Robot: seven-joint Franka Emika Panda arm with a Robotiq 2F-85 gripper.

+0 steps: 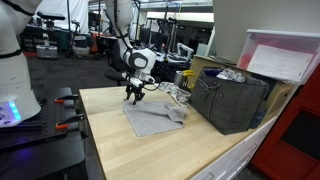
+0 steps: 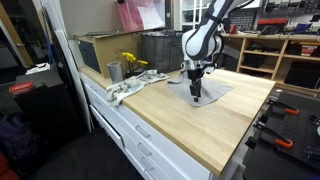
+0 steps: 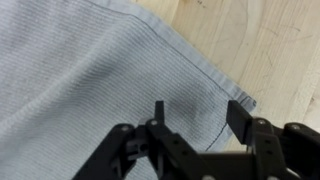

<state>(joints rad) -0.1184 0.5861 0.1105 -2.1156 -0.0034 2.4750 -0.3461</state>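
A grey cloth (image 1: 150,119) lies spread flat on the wooden table (image 1: 130,150), and it shows in both exterior views (image 2: 208,92). My gripper (image 1: 134,97) points straight down over the cloth's edge, close to the fabric (image 2: 196,97). In the wrist view the gripper (image 3: 198,108) has its two dark fingers (image 3: 238,112) set apart, straddling the cloth (image 3: 90,70) just inside its hemmed corner. Bare wood (image 3: 265,40) shows beyond the hem. Nothing is pinched between the fingers.
A dark fabric tote bag (image 1: 228,100) stands behind the cloth, with a white lidded box (image 1: 282,55) above it. A metal cup (image 2: 114,72), yellow flowers (image 2: 131,62) and a crumpled white rag (image 2: 125,90) sit beside it. Clamps (image 2: 285,125) grip the edge of the black platform beside the table.
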